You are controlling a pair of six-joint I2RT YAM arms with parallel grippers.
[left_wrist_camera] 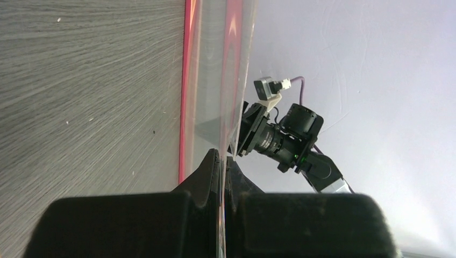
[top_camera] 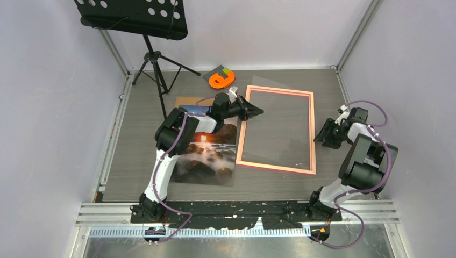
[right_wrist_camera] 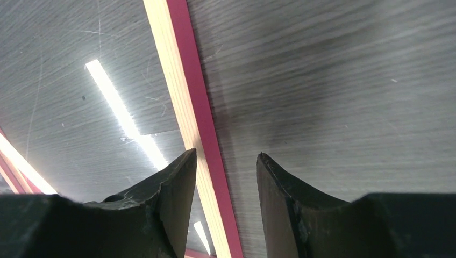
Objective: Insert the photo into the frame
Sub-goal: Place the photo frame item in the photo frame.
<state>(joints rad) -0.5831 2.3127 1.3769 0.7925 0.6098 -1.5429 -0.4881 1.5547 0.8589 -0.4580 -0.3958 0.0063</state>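
The photo [top_camera: 207, 156], a sunset seascape, lies flat left of the frame [top_camera: 312, 131], whose thin salmon border rests on the table at centre. My left gripper [top_camera: 259, 112] sits at the frame's upper left side. In the left wrist view it [left_wrist_camera: 222, 156] is shut on the edge of a clear sheet [left_wrist_camera: 215, 80], beside the frame's red rail [left_wrist_camera: 185, 107]. My right gripper [top_camera: 322, 134] is at the frame's right side. It [right_wrist_camera: 227, 158] stands open, one finger on each side of the rail [right_wrist_camera: 183, 80] without touching it.
The clear sheet [top_camera: 279, 118] lies over the frame opening. A brown backing board [top_camera: 185, 101] pokes out behind the photo. An orange tape-like object [top_camera: 221, 78] lies at the back. A music stand [top_camera: 153, 59] stands at the back left. Walls enclose the table.
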